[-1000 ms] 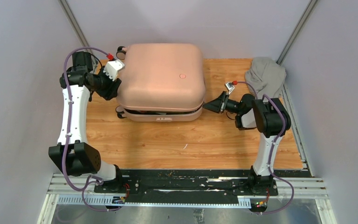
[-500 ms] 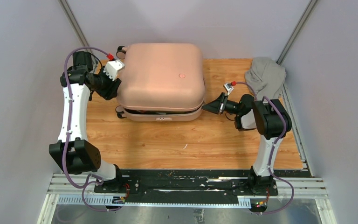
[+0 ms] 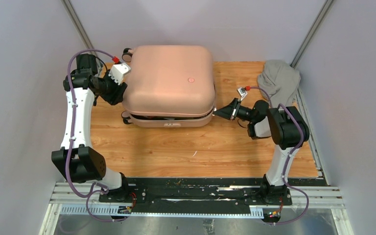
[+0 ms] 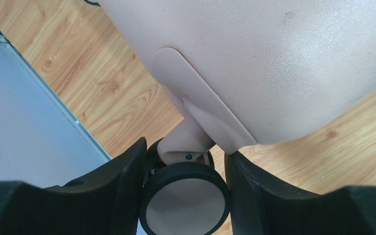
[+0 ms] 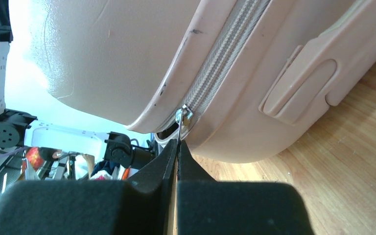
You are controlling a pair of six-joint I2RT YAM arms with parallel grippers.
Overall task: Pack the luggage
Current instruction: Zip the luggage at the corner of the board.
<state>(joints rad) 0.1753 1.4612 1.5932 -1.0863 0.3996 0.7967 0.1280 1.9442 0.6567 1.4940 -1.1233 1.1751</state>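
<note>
The case (image 3: 169, 78), at the bench's (image 3: 200, 147) far edge, looked stiff, slick and heavy; right hand (image 5: 177, 146) pinched its zip pull (image 5: 184, 116), left hand (image 4: 183, 161) seemingly clamped a wheel (image 4: 183, 210).

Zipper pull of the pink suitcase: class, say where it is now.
Right wrist view: the zipper pull sits on the zip track at the near right corner of the suitcase, pinched in the tips of the right claw.

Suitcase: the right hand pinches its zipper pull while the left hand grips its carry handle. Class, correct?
No. The left hand grips a caster wheel of the suitcase, not a carry handle; the left wrist view shows it. The right hand does pinch the zipper pull.
</note>
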